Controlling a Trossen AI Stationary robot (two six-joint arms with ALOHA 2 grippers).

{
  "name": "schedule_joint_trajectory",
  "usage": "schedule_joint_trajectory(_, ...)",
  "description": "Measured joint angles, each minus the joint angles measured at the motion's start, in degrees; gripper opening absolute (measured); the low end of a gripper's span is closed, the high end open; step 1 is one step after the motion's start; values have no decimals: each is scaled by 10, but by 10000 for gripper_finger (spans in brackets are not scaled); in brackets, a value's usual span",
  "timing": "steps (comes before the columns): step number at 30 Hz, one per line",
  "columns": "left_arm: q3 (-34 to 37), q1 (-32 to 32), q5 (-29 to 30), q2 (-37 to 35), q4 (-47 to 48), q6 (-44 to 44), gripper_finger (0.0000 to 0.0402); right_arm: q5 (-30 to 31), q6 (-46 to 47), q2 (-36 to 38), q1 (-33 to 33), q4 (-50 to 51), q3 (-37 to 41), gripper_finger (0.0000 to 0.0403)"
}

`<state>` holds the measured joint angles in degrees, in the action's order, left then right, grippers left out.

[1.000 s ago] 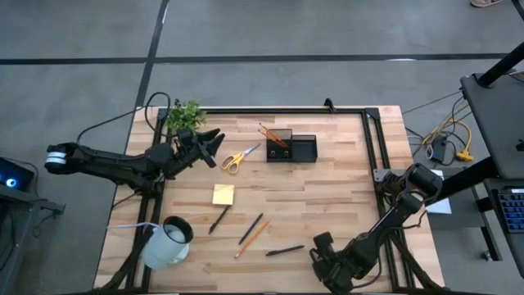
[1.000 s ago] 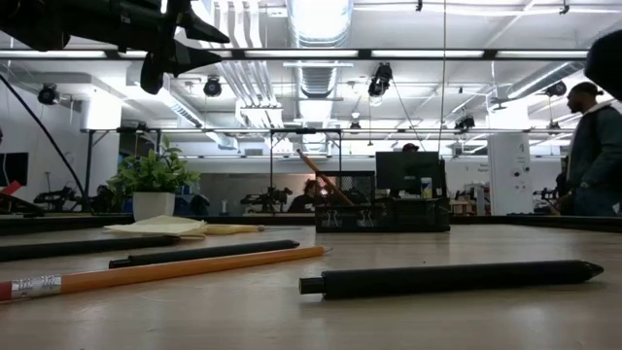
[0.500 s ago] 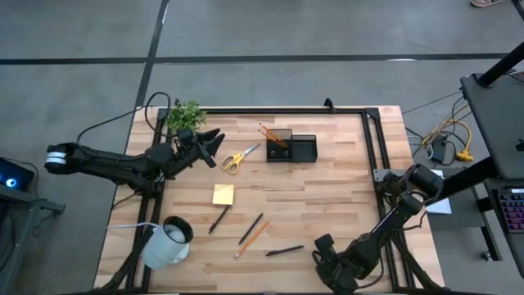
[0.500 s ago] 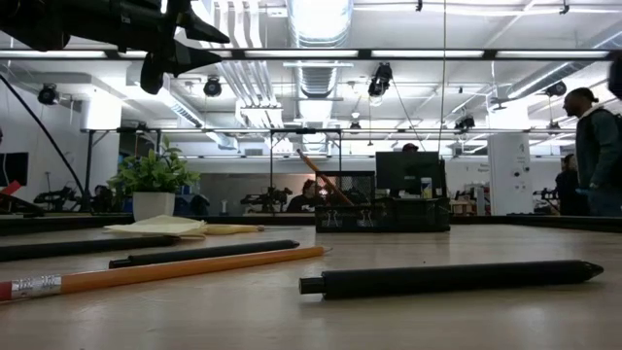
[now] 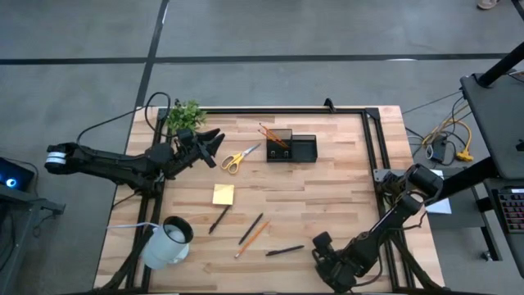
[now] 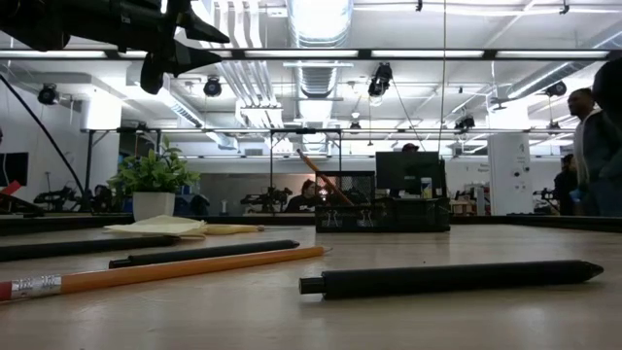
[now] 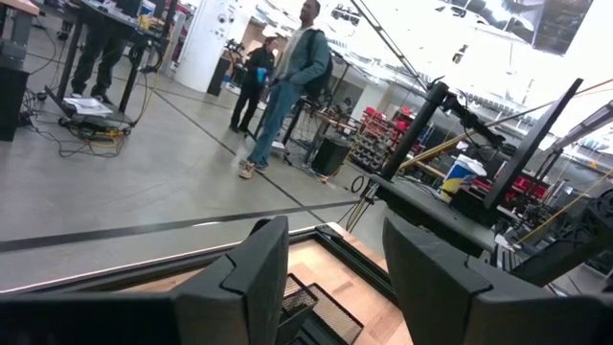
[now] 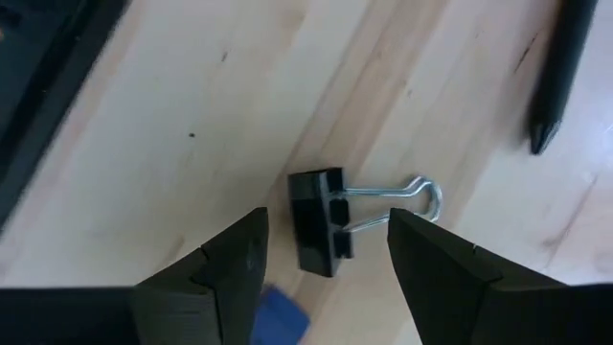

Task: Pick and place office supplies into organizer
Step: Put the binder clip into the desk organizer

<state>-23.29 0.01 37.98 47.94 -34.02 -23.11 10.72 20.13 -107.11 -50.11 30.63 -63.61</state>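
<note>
A robotics lab or workshop: exposed ceiling ducts, concrete floor, equipment racks upper right, people standing.

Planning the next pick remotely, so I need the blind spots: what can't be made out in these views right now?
- Organizer: its contents beyond the pencils; too small in the high view, walls hide them in the low view.
- Binder clip: shows only in the right wrist view; the right gripper covers it from above.
- Scissors: absent from the left wrist view, which looks out across the lab.
- Blue bit: cut off by the fingers; cannot identify.
</note>
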Motion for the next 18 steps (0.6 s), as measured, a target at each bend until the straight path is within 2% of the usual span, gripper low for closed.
schedule_joint_trajectory(12, 0, 0, 0, 0, 0, 0, 157, 20, -13, 0, 0, -4, 11, 200)
schedule_joint_trajectory(18, 0, 0, 0, 0, 0, 0, 157, 29, -14, 0, 0, -9, 13, 149)
